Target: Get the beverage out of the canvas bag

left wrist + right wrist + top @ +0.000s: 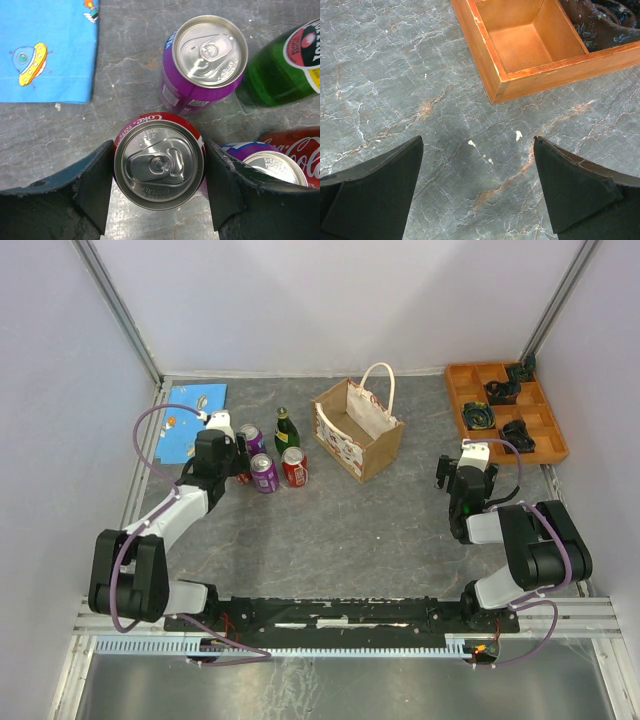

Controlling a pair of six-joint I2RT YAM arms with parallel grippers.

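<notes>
The canvas bag (357, 430) stands upright and open at the table's back middle, one white handle up, the other hanging down over the front; no drink shows in its mouth from above. My left gripper (238, 465) is to its left, among the drinks. In the left wrist view the left gripper (159, 146) has both fingers pressed against the sides of an upright red Coke can (159, 165). My right gripper (463, 485) is open and empty over bare table, right of the bag; the right wrist view shows the right gripper (478, 138) with its jaws wide apart.
Around the held can stand two purple cans (252, 437) (264, 473), another red can (294, 466) and a green bottle (287, 427). A blue printed cloth (190, 418) lies at the back left. An orange compartment tray (505, 410) sits at the back right, its corner (495, 90) near my right gripper.
</notes>
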